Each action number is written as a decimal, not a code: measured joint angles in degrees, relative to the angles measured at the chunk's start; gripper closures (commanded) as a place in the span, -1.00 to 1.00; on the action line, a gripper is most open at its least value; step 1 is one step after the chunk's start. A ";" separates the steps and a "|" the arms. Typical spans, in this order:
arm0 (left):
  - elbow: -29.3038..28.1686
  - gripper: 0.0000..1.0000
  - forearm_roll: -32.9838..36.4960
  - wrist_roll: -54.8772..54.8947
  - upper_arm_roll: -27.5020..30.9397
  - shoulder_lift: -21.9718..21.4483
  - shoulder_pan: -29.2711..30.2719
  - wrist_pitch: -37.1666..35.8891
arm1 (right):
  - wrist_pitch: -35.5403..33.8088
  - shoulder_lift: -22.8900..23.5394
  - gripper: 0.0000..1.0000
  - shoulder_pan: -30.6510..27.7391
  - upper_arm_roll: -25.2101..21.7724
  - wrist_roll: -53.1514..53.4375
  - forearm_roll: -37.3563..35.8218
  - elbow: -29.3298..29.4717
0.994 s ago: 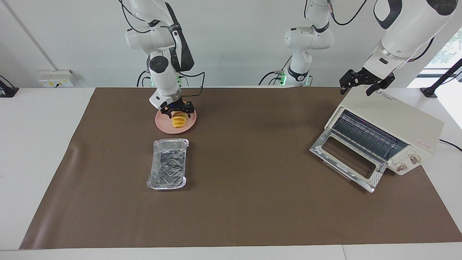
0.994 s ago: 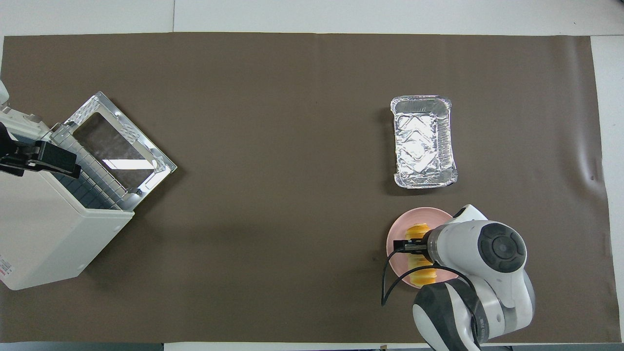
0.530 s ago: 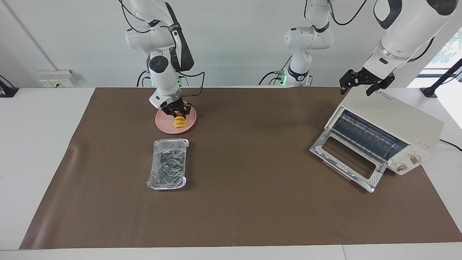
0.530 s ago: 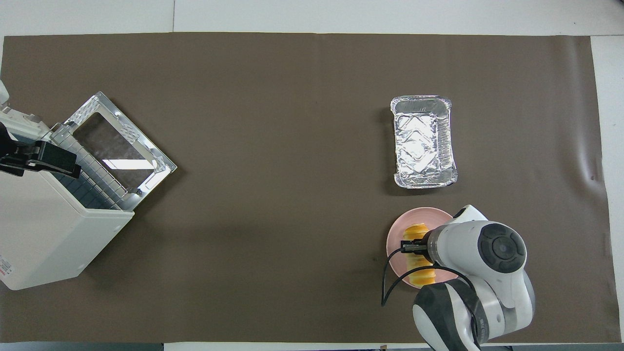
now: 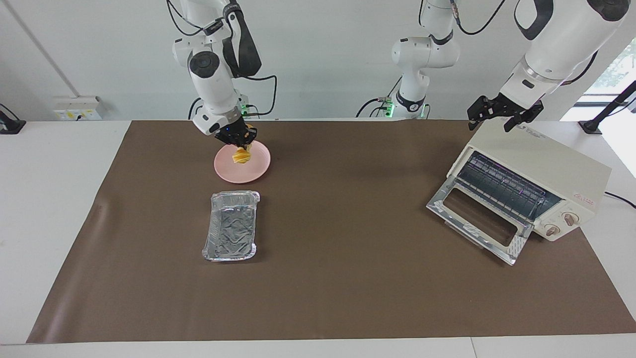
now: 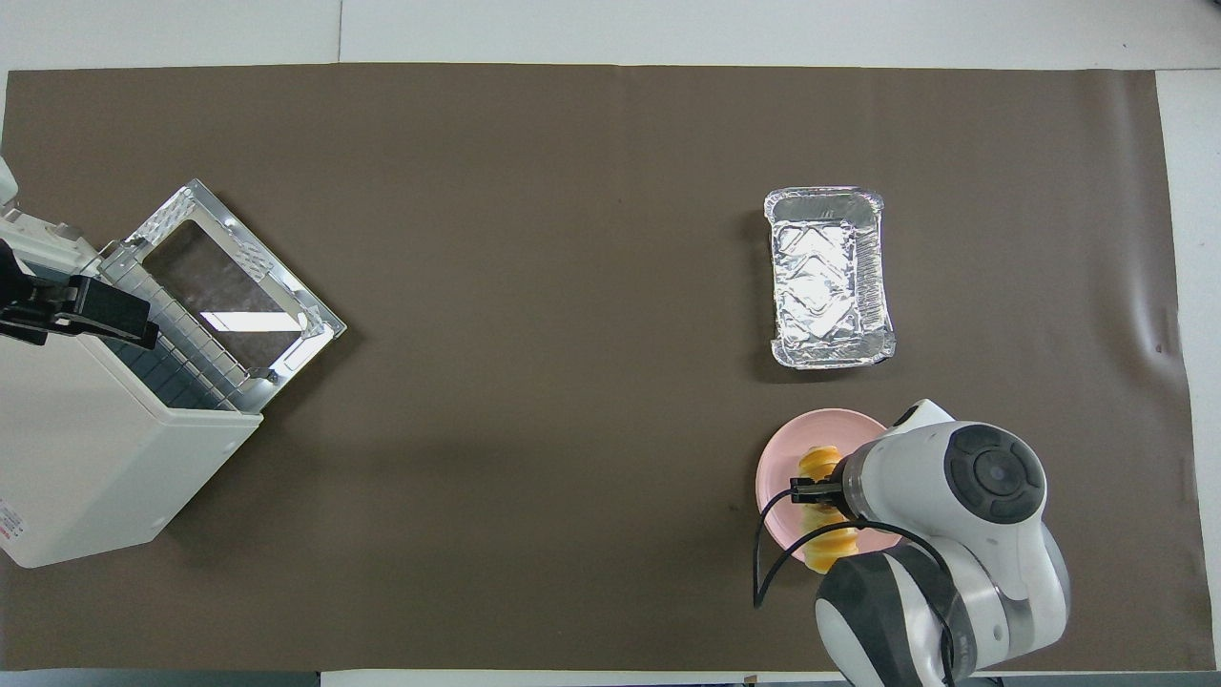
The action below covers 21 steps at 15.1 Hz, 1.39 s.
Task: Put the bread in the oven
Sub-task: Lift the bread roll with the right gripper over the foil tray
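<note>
The yellow-orange bread hangs in my right gripper, which is shut on it and holds it a little above the pink plate. In the overhead view the bread shows partly under the right arm, over the plate. The cream-white oven stands at the left arm's end of the table with its glass door dropped open and the wire rack showing. My left gripper waits open over the oven's top, holding nothing. The oven also shows in the overhead view.
A silver foil tray lies on the brown mat, farther from the robots than the pink plate; it also shows in the overhead view. The open oven door juts out over the mat toward the table's middle.
My right gripper has lifted the bread off the pink plate and risen with it. The left arm has not moved.
</note>
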 measured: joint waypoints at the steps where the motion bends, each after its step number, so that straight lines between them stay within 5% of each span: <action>1: 0.00 -1.00 0.00 0.00 0.00 0.00 0.00 0.00 | -1.24 0.77 1.00 -1.82 -0.04 -1.60 0.00 2.86; 9: 0.00 -1.00 0.00 0.00 0.00 0.00 0.00 0.00 | 1.80 17.01 1.00 -7.16 -0.24 -7.09 -0.06 20.64; 16: 0.00 -1.00 0.00 0.00 0.00 0.00 0.00 0.00 | 12.90 24.97 1.00 -6.86 0.03 -7.14 -2.26 22.79; 21: 0.00 -1.00 0.00 0.00 0.00 0.00 0.00 0.00 | 14.84 30.65 1.00 -6.12 0.05 -7.14 -3.44 27.30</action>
